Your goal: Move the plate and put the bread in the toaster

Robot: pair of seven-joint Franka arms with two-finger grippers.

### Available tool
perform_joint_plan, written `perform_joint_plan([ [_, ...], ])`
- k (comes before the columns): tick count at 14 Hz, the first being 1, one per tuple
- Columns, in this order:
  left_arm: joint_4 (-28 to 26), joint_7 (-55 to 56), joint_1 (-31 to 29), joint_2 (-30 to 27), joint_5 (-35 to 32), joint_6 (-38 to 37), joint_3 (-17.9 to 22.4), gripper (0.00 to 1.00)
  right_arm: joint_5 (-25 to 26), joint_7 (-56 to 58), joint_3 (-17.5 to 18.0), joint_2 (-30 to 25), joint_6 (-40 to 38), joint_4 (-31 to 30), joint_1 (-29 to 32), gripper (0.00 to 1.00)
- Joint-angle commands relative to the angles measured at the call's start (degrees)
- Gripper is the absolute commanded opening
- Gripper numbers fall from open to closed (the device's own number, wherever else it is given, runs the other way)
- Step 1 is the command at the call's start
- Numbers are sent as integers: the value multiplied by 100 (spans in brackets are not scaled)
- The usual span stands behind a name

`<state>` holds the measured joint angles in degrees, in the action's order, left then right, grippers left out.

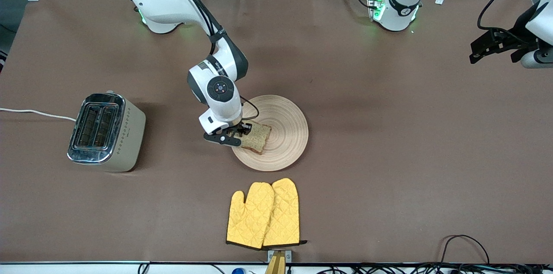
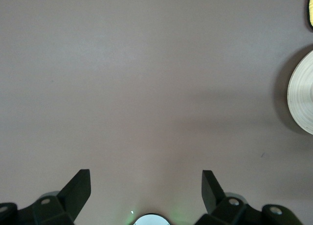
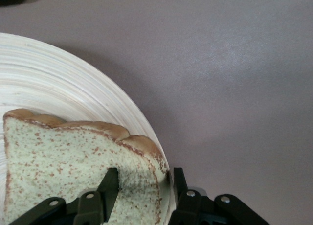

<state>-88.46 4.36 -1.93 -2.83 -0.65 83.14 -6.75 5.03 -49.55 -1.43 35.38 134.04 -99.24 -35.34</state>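
The round light wooden plate (image 1: 287,129) lies mid-table. The brown speckled bread (image 1: 258,135) sits on the plate's edge toward the right arm's end. My right gripper (image 1: 236,133) is down at that edge. In the right wrist view its jaws (image 3: 143,178) are narrowed on the bread (image 3: 63,156), one finger on its face, the other at the crust by the plate rim (image 3: 58,83). The cream toaster (image 1: 106,132) stands toward the right arm's end, slots up. My left gripper (image 1: 479,51) waits open and empty at the left arm's end (image 2: 146,186).
A pair of yellow oven mitts (image 1: 264,214) lies nearer to the front camera than the plate. The toaster's white cord (image 1: 34,113) runs off the table's end. The plate's rim (image 2: 303,98) shows at the edge of the left wrist view.
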Motion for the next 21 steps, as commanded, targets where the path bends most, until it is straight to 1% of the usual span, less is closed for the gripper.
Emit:
perform_joint_plan([
  [1,-31,-49,9,-24,83,105,34,100,147,-126,-42,39,-79,115,-60,43],
  [6,-31,-49,9,-24,83,149,34,100,244,-117,-42,39,-229,194,-60,36],
  [8,-31,-75,9,-24,83,149,34,100,270,-117,-42,39,-221,194,-60,32],
  [9,-39,-75,0,-16,83,149,34,100,314,-117,-42,39,-220,194,-60,28],
  [13,-39,-75,9,-16,83,149,34,100,341,-90,-33,39,-220,194,-60,3],
  [14,-39,-75,9,-16,83,149,34,100,341,-90,-33,39,-220,194,-60,1],
  [18,-31,-75,9,-16,83,149,34,100,341,-47,-42,13,-264,212,-60,0],
  [19,-31,-75,9,-16,83,149,34,100,341,-38,-42,-31,-430,299,-52,0],
  [21,-39,-14,17,-24,83,141,34,100,323,-38,-16,-84,-1026,650,-43,0],
])
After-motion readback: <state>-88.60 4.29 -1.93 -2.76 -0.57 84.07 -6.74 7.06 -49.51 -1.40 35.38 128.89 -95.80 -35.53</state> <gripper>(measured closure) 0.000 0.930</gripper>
